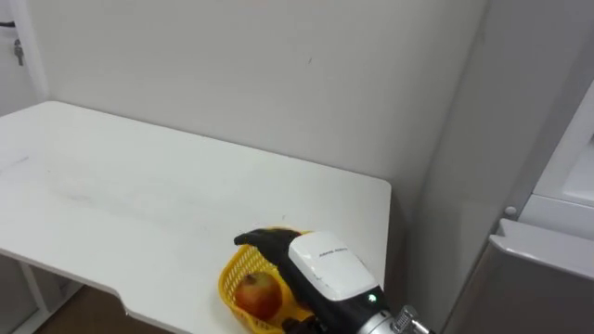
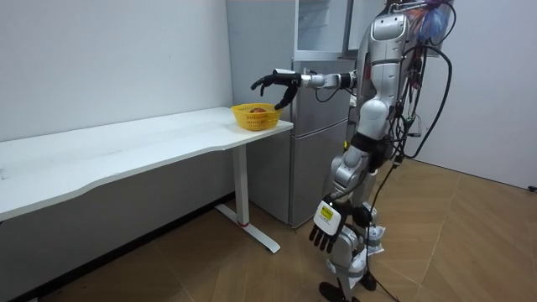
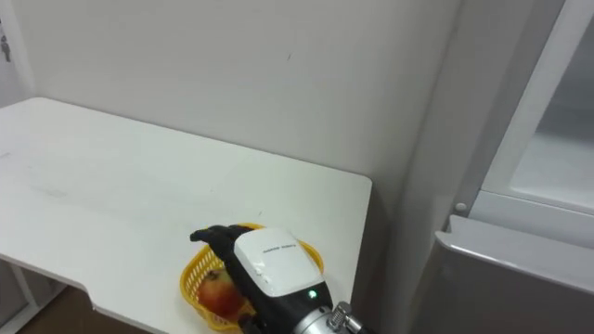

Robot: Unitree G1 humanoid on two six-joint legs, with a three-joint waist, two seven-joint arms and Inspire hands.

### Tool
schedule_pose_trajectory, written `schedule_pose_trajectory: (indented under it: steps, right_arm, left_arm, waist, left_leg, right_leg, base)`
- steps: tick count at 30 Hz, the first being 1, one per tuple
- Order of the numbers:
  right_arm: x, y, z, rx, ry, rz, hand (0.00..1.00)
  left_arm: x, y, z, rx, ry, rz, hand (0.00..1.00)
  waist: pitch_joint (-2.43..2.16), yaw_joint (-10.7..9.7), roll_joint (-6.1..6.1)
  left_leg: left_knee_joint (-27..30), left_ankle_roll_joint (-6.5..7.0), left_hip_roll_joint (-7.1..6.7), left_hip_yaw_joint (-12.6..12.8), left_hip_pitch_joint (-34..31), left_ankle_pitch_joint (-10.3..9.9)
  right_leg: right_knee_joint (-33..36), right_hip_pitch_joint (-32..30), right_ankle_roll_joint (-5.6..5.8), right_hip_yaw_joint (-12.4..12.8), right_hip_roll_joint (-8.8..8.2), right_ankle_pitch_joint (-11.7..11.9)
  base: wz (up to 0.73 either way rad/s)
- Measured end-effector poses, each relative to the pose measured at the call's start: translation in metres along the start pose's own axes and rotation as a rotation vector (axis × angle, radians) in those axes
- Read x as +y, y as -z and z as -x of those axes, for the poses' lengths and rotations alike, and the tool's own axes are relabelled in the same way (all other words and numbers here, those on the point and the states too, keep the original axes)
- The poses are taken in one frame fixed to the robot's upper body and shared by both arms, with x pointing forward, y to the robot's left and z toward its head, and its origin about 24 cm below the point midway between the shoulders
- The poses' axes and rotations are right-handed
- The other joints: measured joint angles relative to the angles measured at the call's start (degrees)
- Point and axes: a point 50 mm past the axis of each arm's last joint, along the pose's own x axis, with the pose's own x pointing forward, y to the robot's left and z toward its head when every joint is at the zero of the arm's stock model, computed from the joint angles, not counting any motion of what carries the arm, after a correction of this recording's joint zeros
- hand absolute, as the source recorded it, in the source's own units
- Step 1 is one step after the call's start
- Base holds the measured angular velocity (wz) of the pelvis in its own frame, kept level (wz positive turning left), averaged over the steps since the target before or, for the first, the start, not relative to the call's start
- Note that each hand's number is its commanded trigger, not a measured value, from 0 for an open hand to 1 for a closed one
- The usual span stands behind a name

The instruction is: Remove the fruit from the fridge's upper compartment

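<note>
— Where's the apple (image 1: 258,295)?
— In the yellow basket (image 1: 227,278) at the table (image 1: 139,204) corner. Right hand (image 1: 320,264) hovers above, fingers spread, holding nothing.
— Left hand (image 2: 325,228)?
— Hanging low, fingers relaxed.

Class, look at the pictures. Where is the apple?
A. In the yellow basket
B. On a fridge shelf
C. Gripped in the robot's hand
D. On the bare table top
A: the apple lies inside the basket at the corner of the table, and the right hand hangs open above it.
</note>
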Motion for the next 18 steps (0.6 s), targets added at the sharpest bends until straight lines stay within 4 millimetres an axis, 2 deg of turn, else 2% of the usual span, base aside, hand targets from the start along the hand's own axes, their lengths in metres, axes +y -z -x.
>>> schedule_pose_trajectory:
  steps: [18]
  right_arm:
    - [0.0005, 0.0003, 0.0000, 0.003, -0.011, 0.000, 0.00]
  left_arm:
    - [-0.0004, 0.0002, 0.0000, 0.002, 0.003, -0.009, 0.00]
  waist:
    - [-0.06, 0.0, 0.25]
  left_leg:
    - [0.0, 0.01, 0.01, 0.2, 0.2, 0.0]
  right_leg:
    - [0.0, 0.2, 0.00, 0.1, -0.01, 0.0]
  base:
    - [0.00]
